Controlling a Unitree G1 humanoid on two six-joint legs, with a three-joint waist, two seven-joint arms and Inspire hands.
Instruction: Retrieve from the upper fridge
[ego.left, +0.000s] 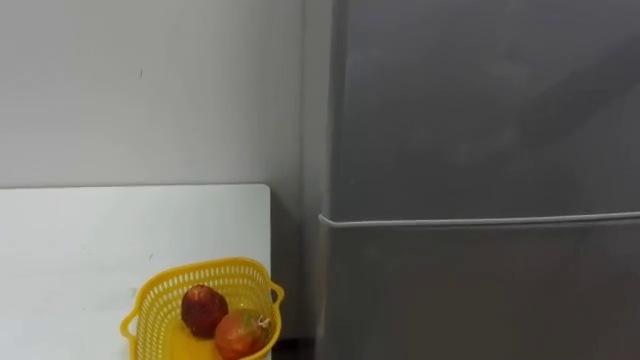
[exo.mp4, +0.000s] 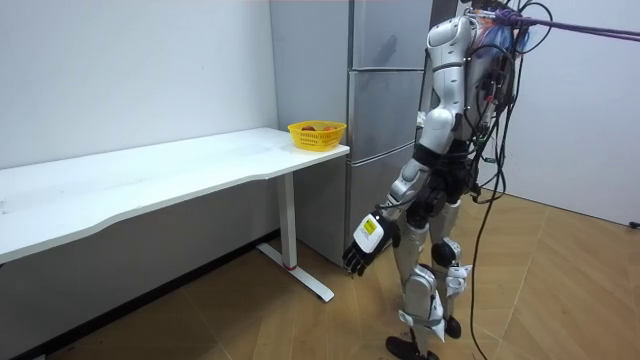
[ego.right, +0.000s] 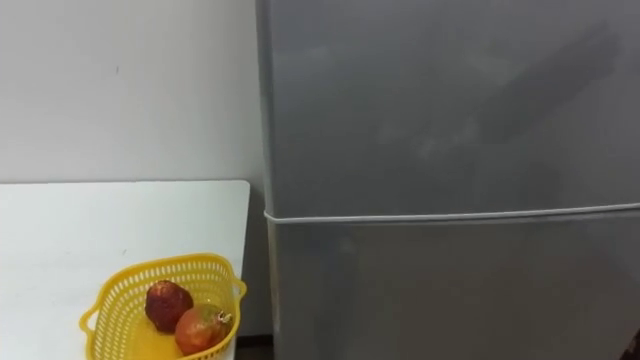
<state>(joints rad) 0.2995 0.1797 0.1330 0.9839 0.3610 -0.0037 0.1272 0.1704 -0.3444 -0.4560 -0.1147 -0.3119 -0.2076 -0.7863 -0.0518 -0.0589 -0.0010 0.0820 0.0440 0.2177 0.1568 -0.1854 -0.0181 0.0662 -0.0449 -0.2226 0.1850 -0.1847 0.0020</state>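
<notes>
Fridge (ego.left: 480, 120): grey, three doors, straight ahead of the robot, just beside the table's right end. Upper door (ego.left: 490, 100): closed, so the contents are hidden. Middle door (ego.left: 480, 300): closed, meeting the upper door at a thin pale seam.

Basket (ego.left: 200, 270): yellow, perforated, with side handles, on the table's right end near the fridge. It holds a red fruit (ego.left: 203, 308) and an orange fruit (ego.left: 240, 335), which touch each other.

Table (ego.left: 100, 240): white, long, against the pale wall (ego.left: 150, 90).

Left hand (exo.mp4: 362, 245): in the room view it hangs low at the robot's side, well apart from the fridge. Its fingers are loose and point down; it holds and touches nothing.

Robot: standing upright on the wood floor (exo.mp4: 560, 300), facing the fridge front.
</notes>
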